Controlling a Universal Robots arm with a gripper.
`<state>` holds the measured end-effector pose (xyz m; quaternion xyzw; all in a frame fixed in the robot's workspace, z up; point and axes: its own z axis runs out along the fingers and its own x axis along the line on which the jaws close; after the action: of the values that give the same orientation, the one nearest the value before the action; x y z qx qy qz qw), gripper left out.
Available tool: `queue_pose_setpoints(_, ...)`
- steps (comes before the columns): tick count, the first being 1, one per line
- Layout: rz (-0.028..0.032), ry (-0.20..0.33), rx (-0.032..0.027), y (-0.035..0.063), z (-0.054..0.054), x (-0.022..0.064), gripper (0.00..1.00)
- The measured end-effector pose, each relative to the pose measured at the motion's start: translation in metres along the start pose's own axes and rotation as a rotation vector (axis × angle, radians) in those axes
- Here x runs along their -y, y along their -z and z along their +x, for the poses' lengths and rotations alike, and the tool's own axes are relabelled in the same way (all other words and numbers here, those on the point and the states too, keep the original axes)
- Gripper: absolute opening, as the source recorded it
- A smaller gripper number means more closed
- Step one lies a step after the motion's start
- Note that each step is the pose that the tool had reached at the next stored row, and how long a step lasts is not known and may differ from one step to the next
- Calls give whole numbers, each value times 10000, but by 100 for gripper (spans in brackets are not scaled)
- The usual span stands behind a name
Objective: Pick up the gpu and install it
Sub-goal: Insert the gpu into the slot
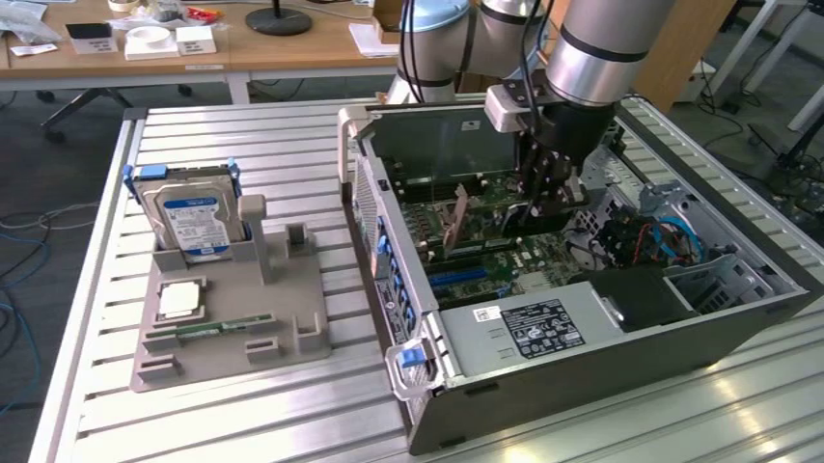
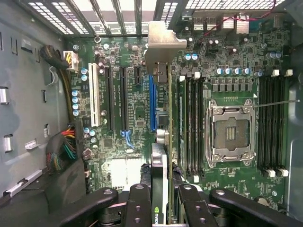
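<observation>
The gpu [image 2: 161, 142] stands on edge inside the open computer case [image 1: 618, 357], with its silver end bracket [image 2: 163, 42] toward the slotted rear wall. It sits directly over the motherboard [image 2: 128, 109], alongside the blue slot [image 2: 152, 104]; whether it is seated I cannot tell. My gripper [image 2: 163, 208] is shut on the card's near end, one black finger on each face. In the exterior view the gripper [image 1: 547, 203] reaches straight down into the case with the dark card [image 1: 515, 217] below it.
Beside the card are the memory slots [image 2: 189, 127] and the bare CPU socket [image 2: 229, 132]. Cable bundles [image 2: 64, 146] lie by the case wall. At the exterior view's left a grey holder [image 1: 232, 338] carries a hard drive [image 1: 193, 217], a processor [image 1: 180, 299] and a memory stick [image 1: 212, 328].
</observation>
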<state>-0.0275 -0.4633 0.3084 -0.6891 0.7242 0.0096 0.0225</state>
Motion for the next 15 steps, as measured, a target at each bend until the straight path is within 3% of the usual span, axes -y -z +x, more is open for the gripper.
queue_pose_setpoints(10,0,-1,-1,-57,17,-117,27)
queue_pose_setpoints(15,-1,0,-3,-69,18,-126,27)
